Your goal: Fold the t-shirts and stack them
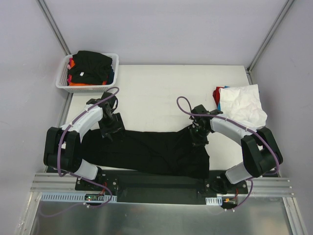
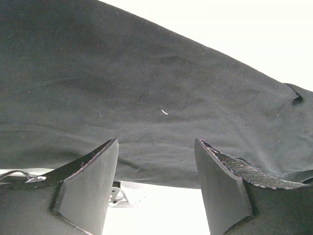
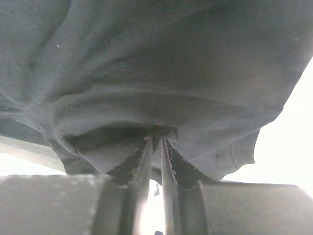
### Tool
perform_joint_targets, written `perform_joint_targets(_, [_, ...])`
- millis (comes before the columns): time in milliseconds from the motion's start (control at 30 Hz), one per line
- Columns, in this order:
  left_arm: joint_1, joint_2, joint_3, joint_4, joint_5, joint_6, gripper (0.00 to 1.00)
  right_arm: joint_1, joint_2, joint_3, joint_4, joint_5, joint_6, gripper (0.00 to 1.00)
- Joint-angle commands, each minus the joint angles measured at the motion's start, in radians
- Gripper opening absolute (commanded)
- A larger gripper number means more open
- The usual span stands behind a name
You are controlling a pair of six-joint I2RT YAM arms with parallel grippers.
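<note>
Fold step on black shirt (image 1: 146,149): your right tool (image 3: 156,144) pinches its edge, left tool (image 2: 156,143) wide, empty. Next, open right to let go of the cloth, then close left.

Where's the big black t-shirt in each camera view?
Top external: black t-shirt across the near edge, between arms.
Left wrist: black t-shirt fills the upper frame, above the left claw.
Right wrist: black t-shirt fills the frame, bunched at the right claw.
Shared landmark: the white table.
</note>
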Motion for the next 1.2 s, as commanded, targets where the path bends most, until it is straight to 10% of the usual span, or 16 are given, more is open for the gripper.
perform_joint_targets(0, [-0.013, -0.006, 0.020, -0.031, -0.007, -0.020, 0.64, -0.003, -0.052, -0.007, -0.022, 0.001, -0.004, 0.15])
perform_joint_targets(267, [-0.039, -0.009, 0.019, -0.029, -0.007, -0.040, 0.64, -0.003, -0.133, -0.007, -0.069, 0.018, 0.002, 0.01])
perform_joint_targets(1167, [-0.116, 0.002, 0.025, -0.019, -0.018, -0.040, 0.64, 0.100, -0.644, -0.061, -0.448, 0.004, 0.186, 0.02])
